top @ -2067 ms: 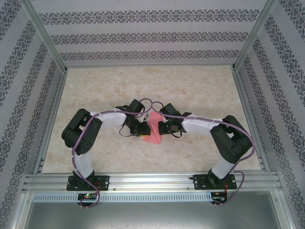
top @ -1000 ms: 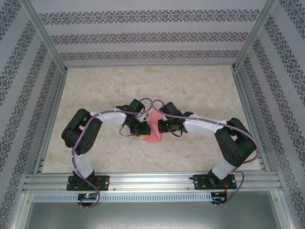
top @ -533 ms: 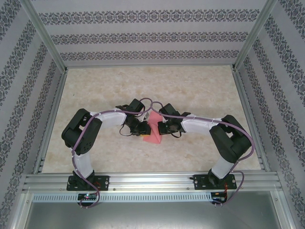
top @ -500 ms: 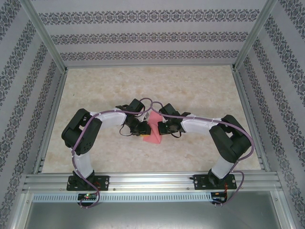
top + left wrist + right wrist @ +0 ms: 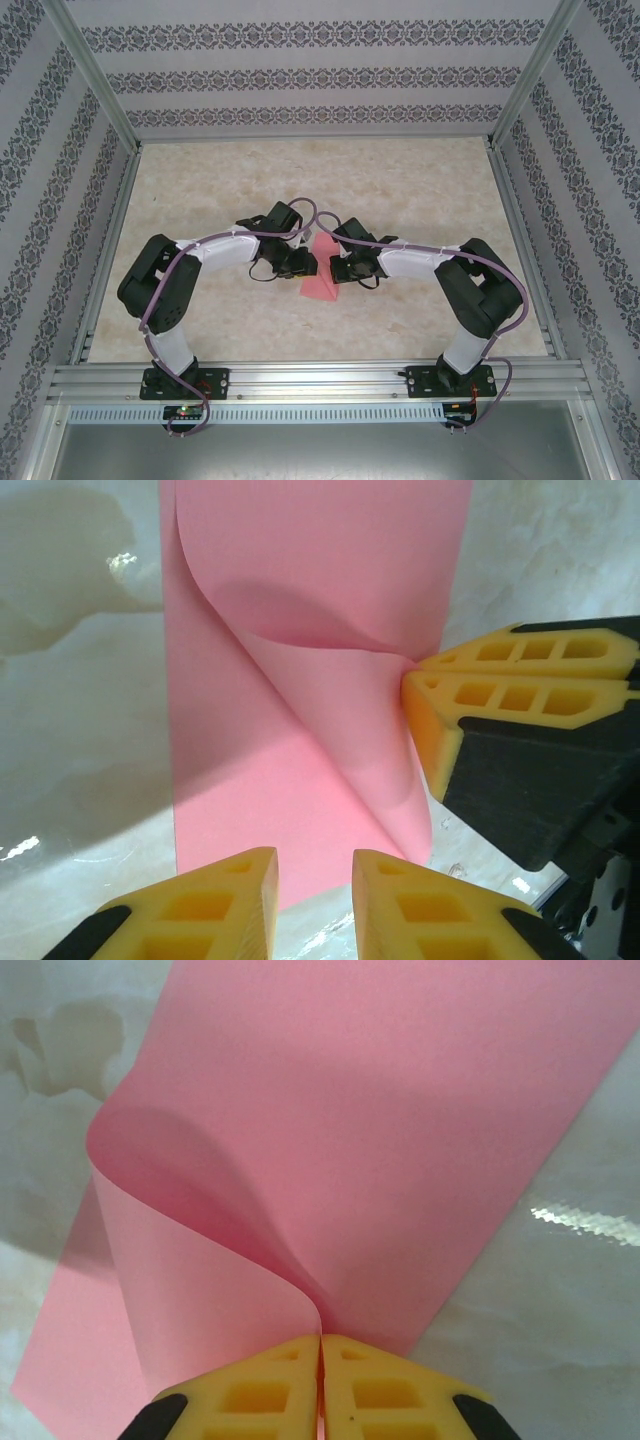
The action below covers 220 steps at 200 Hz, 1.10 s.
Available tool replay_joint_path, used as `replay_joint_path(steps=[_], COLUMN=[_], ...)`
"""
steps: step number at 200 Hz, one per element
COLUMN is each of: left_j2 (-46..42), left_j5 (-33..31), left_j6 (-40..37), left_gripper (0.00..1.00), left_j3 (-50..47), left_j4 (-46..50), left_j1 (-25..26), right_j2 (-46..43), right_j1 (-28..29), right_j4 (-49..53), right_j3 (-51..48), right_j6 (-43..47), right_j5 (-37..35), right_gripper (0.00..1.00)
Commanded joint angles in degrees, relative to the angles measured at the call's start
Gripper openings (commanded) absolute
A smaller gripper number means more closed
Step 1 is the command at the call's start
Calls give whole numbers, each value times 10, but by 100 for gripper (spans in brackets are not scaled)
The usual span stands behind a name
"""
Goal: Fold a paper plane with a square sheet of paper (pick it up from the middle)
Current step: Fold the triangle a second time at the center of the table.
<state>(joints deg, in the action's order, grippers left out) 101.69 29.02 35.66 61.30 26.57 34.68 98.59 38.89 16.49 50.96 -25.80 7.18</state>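
seeing right gripper (image 5: 320, 1343) pinched shut on a side edge of the square sheet of paper (image 5: 400, 1130), with that flap lifted and curled over the rest. reading left gripper (image 5: 314, 870) as slightly parted, gap visible (parked at the sheet's near edge). finding the remainder flat on the marble table (image 5: 400, 190), mid-table, between both arms in the top view.

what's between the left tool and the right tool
The paper, one flap curled up to the right tool, which pinches it; the left tool is open. Left wrist view.
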Motion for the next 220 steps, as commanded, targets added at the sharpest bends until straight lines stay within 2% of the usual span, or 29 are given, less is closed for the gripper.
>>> replay_joint_path(steps=[1,87,220], left_j2=[-12,43,109], left_j5=[-9,48,31], left_j6=[36,145,124], left_gripper=[28,19,19], left_j3=[16,39,26], left_j4=[-32,-131,-142], left_j1=[5,-2,-1], right_j2=[6,6,4], right_j1=[7,9,10], right_j4=[-7,-13,-19], right_j3=[-1,-10,-16], right_j6=[-4,-8,-15], right_j5=[-4,-8,-14], right_gripper=[10,10,11])
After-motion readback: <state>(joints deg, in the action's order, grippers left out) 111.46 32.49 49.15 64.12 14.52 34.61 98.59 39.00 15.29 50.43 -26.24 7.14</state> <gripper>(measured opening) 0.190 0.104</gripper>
